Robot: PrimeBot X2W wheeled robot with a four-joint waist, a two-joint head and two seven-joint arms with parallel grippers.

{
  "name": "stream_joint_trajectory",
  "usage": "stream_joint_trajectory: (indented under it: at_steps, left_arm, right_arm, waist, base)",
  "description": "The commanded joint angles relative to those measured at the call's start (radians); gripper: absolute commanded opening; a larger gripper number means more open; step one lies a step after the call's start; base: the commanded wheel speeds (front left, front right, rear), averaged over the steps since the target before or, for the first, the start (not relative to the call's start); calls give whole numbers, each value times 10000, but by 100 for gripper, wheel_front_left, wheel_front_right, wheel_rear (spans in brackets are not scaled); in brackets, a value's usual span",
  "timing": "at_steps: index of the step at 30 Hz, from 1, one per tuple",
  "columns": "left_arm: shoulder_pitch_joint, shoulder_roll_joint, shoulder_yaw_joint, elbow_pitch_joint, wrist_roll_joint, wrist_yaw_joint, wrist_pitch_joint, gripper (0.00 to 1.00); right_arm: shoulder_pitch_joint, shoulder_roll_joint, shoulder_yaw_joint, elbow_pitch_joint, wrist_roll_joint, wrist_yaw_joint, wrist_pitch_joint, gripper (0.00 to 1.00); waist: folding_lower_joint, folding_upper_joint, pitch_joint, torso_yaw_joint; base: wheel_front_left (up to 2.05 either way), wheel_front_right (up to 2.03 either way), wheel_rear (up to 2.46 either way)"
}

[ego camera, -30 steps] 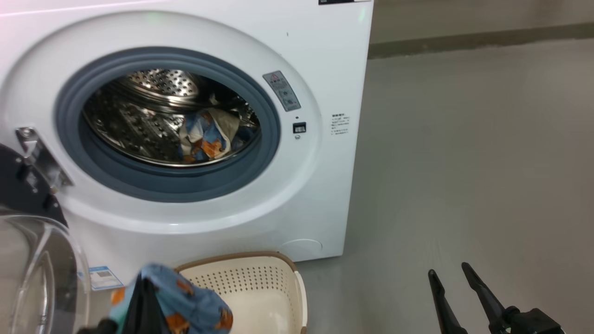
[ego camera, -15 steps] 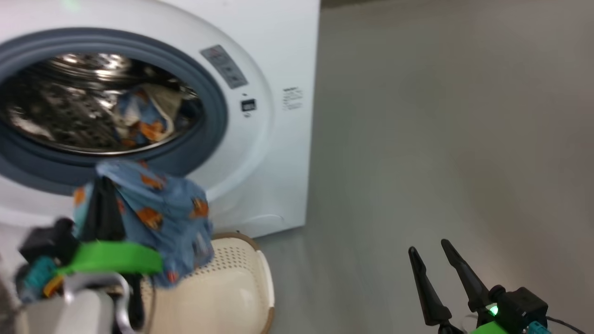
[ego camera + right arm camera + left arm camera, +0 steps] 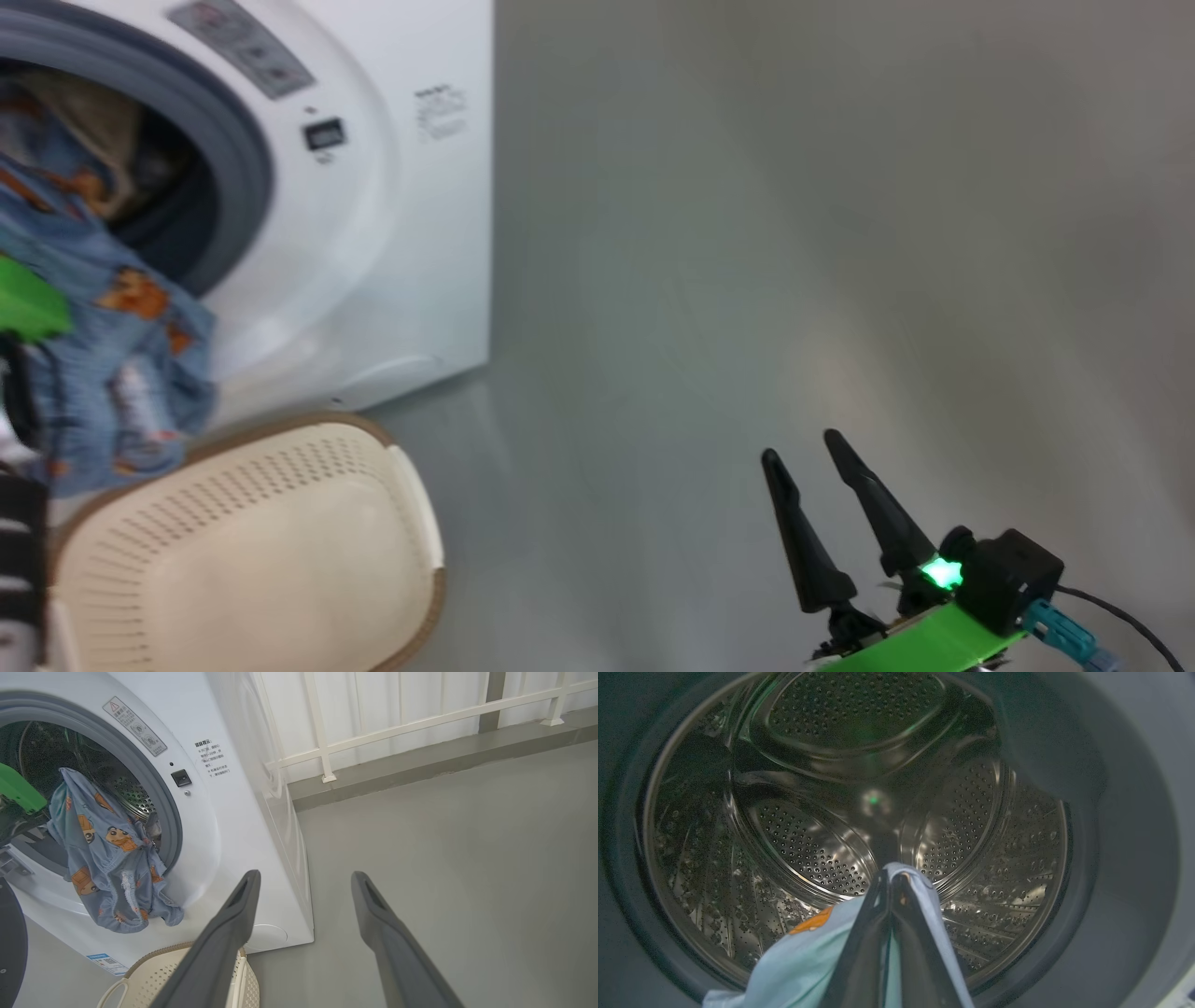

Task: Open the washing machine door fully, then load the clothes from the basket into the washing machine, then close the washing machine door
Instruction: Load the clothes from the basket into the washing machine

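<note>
My left gripper (image 3: pixel 892 873) is shut on a piece of the clothes (image 3: pixel 808 952), light blue with orange animals, and points into the steel drum (image 3: pixel 822 826) of the washing machine (image 3: pixel 233 812). In the right wrist view these clothes (image 3: pixel 112 858) hang at the grey gasket, over the lower edge of the opening. More clothes (image 3: pixel 56 140) lie inside the drum. The cream basket (image 3: pixel 243 541) stands on the floor below the opening, its inside bare where it shows. A black edge of the washing machine door (image 3: pixel 11 942) shows at lower left, swung open. My right gripper (image 3: pixel 800 444) hangs open over the floor, right of the machine.
Grey floor (image 3: pixel 794 233) stretches to the right of the machine. A white railing (image 3: pixel 397 723) on a low kerb runs along the back. A blue label (image 3: pixel 105 963) sits low on the machine's front.
The head camera has swung to the right. My left gripper has carried the clothes across from above the basket to the drum opening. The right gripper stays open.
</note>
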Motion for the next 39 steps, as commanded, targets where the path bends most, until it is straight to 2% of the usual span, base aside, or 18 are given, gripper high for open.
stream_joint_trajectory:
  at_steps: [1,10,16,22,27,30,36,37,38,39]
  left_arm:
    - [-606,683,213,185,166,-13,27,0]
    - [-2659,1671,-110,2053,635,-66,357,0]
    - [-4144,2164,-232,2964,680,-309,443,0]
    - [-5670,2234,11,2973,321,-524,78,0]
    - [-6444,2386,109,2651,433,-281,-63,0]
    - [-6455,2412,-210,3049,782,-115,-48,0]
    - [-6501,2380,-696,4284,1131,49,636,46]
    - [-6513,2327,-729,4468,1125,64,754,89]
    - [-6522,2285,-795,4619,1161,99,835,100]
    - [-6526,2248,-865,4746,1206,137,881,100]
  right_arm:
    - [-307,-31,395,-284,131,62,-49,100]
    - [-526,-30,890,-355,448,62,-49,100]
    - [-537,-30,1143,-398,489,62,-49,100]
    - [-574,-30,1239,-477,550,62,-49,100]
    - [-686,-30,1305,-498,593,62,-49,100]
    - [-714,-30,1271,-481,601,62,-49,100]
    - [-755,-30,1233,-382,540,62,-49,100]
    - [-766,-30,1222,-367,527,62,-49,100]
    - [-778,-30,1208,-351,510,62,-49,100]
    - [-790,-30,1191,-335,491,62,-49,100]
  waist:
    - [0,0,1265,-1151]
    - [0,0,2256,-1688]
    - [0,0,2758,-1912]
    - [0,0,3138,-1939]
    - [0,0,3299,-1887]
    - [0,0,3272,-1797]
    - [0,0,3064,-1550]
    - [0,0,3016,-1500]
    - [0,0,2967,-1444]
    - [0,0,2917,-1386]
  base:
    - [0,0,0]
    - [0,0,0]
    - [0,0,0]
    - [0,0,0]
    - [0,0,0]
    - [0,0,0]
    - [0,0,0]
    - [0,0,0]
    - [0,0,0]
    - [0,0,0]
